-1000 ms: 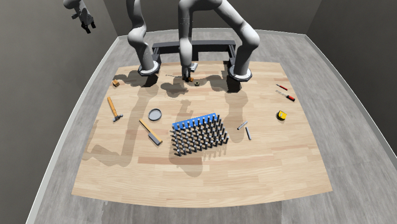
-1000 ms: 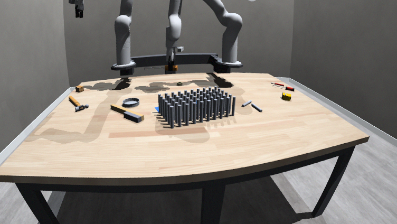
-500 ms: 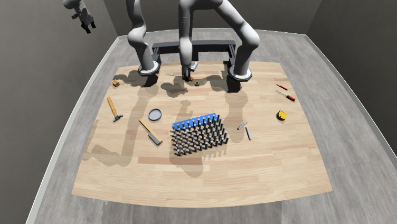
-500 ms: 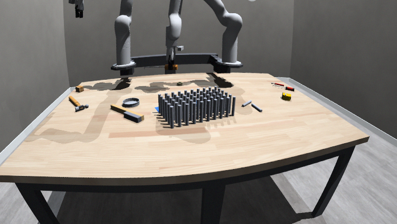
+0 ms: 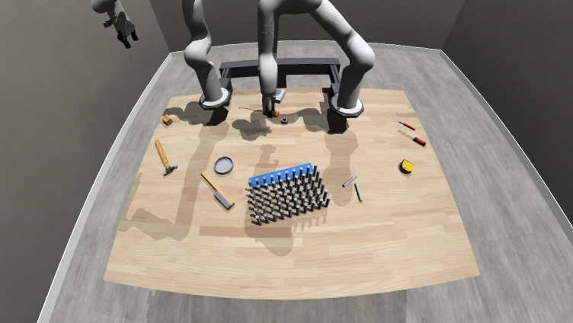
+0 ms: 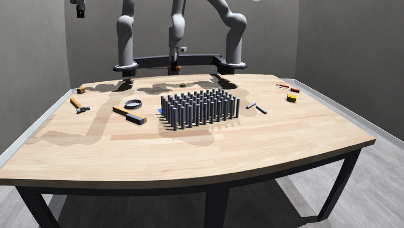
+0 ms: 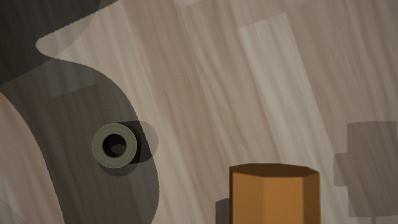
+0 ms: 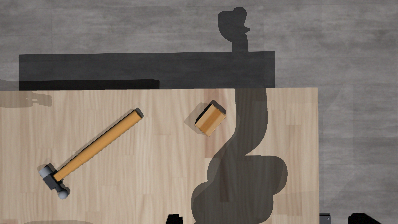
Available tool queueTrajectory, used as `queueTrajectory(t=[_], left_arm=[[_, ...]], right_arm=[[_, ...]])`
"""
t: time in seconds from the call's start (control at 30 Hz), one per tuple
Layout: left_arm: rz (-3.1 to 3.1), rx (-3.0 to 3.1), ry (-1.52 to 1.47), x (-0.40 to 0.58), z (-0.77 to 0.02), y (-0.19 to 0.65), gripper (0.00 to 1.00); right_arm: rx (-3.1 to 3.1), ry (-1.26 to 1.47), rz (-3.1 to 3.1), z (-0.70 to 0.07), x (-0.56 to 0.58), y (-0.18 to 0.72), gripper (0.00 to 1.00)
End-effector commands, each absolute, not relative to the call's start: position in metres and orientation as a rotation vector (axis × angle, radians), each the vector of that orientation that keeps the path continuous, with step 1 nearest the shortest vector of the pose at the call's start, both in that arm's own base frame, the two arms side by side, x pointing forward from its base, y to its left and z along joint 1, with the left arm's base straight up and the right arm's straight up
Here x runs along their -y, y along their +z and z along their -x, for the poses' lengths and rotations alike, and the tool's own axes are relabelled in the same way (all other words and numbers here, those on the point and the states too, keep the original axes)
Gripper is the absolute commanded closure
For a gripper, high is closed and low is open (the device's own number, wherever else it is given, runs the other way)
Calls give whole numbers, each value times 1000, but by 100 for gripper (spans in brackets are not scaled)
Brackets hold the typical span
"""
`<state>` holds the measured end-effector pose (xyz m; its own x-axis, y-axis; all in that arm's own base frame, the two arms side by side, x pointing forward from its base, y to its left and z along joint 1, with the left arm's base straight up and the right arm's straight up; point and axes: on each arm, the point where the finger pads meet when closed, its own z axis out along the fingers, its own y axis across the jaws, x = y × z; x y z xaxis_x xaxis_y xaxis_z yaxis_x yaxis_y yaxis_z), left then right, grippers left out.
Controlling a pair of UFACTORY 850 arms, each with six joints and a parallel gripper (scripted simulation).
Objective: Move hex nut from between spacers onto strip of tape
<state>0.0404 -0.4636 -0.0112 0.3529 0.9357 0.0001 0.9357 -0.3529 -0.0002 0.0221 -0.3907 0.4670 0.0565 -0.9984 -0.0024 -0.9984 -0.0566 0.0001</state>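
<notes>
Grey walls (image 5: 59, 80) (image 6: 254, 42) are enclosing a wooden desk (image 5: 360, 248) (image 6: 197, 161) (image 7: 175, 75) (image 8: 125, 200) as a pick hangs above its far side.

The left end effector (image 5: 270, 113) (image 6: 173, 67) is grasping the hook pick (image 5: 275, 113) (image 6: 178, 68) (image 7: 275, 195) by its orange-brown handle, the thin shaft pointing toward the scene's left; the right end effector (image 5: 130, 42) (image 6: 80, 16) (image 8: 268, 218) is hanging released, high at the far left. Upright grey spacers (image 5: 328, 201) (image 6: 212, 112) are standing in close rows near the middle, with the blue strip (image 5: 283, 171) (image 6: 159, 111) lying along their far side; the hex nut cannot be made out among them, so its exact place is uncertain. A small round collar (image 5: 283, 123) (image 6: 182, 85) (image 7: 97, 146) is resting near the pick's handle end, below it. A hammer (image 5: 162, 154) (image 6: 76, 104) (image 8: 100, 142) is lying at left, a yellow tape measure (image 5: 406, 166) (image 6: 291, 98) at right.

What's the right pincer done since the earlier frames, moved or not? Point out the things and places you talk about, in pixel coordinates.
No. In the top view the right pincer (image 5: 131, 41) (image 6: 80, 16) (image 8: 268, 219) sits at the same offset from the nearest table (image 5: 280, 276) (image 6: 197, 158) (image 8: 150, 200) corner, no visible shift either way.
</notes>
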Motion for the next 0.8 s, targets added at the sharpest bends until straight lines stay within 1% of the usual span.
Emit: queueTrajectory(t=[0.0, 0.43, 0.77], left_arm=[[2575, 1801, 1, 465, -41, -11, 100], [2488, 1918, 3, 466, -48, -11, 100], [2308, 2131, 5, 469, -61, -11, 100]], right_arm=[[-2158, 0, 2283, -22, 391, 468, 0], [-2158, 0, 2283, -22, 391, 468, 0], [-2158, 0, 2283, -22, 391, 468, 0]])
